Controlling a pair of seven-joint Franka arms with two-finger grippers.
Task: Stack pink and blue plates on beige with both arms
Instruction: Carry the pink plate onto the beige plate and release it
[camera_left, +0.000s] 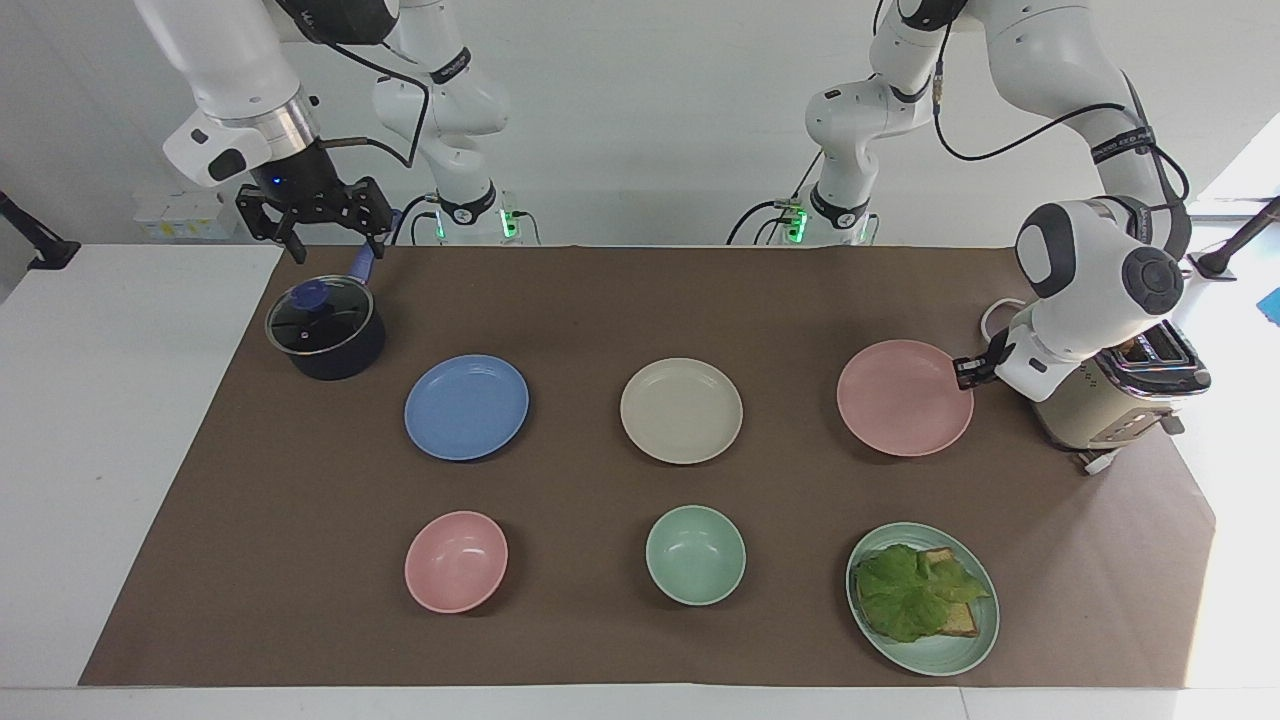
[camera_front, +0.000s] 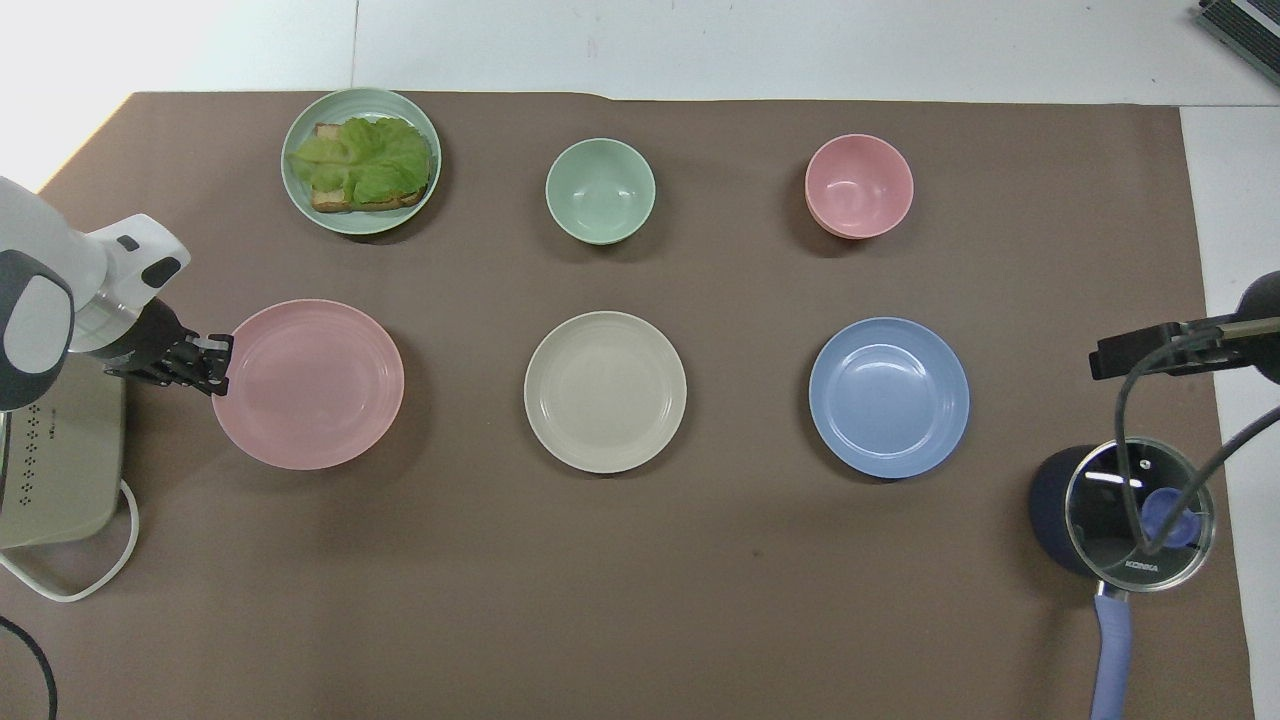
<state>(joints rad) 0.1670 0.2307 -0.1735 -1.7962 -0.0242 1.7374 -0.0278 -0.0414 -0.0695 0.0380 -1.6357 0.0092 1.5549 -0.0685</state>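
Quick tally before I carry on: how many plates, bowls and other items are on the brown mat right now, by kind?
Plates: 4 (pink plate, beige plate, blue plate, green plate with lettuce toast)
Bowls: 2 (pink bowl, green bowl)
Lidded pots: 1 (pot)
Toasters: 1 (toaster)
Total: 8

Three plates are set in a row: the pink plate (camera_left: 903, 397), apparently lifted, toward the left arm's end, the beige plate (camera_left: 681, 410) between, the blue plate (camera_left: 466, 406) toward the right arm's end.
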